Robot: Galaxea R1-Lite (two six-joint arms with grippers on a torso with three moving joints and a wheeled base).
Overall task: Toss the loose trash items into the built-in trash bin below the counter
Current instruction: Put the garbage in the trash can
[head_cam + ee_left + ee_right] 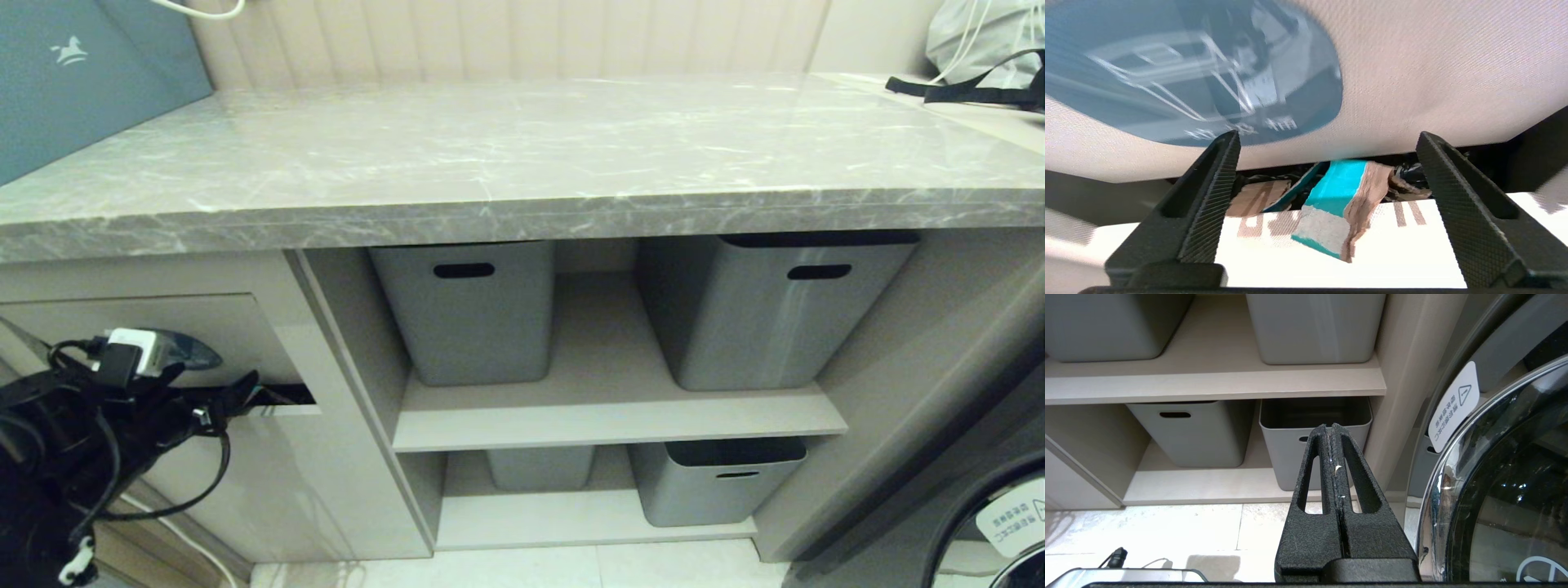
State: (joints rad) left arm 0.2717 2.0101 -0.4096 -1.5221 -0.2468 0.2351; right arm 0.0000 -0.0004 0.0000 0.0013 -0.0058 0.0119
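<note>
My left gripper (pixel 241 392) is at the built-in trash bin's tilting flap (pixel 229 327), whose lower edge is pushed in, leaving a dark slot (pixel 290 395). In the left wrist view the gripper (pixel 1327 136) is open just below the blue oval sticker (pixel 1188 73). A bent teal-and-brown cardboard scrap (pixel 1337 204) hangs half out over the slot's lip, between the spread fingers and free of them. Further scraps (pixel 1257 196) lie inside the opening. The grey marble counter (pixel 522 147) shows no scraps. My right gripper (pixel 1329 426) is shut, parked low by the shelves, outside the head view.
Grey tubs with slot handles (pixel 473 310) (pixel 767 310) (pixel 718 482) fill the open shelves to the right of the bin. A washing machine door (pixel 1004 523) is at the far right. A teal box (pixel 82 73) and a grey bag (pixel 988 49) sit on the counter's ends.
</note>
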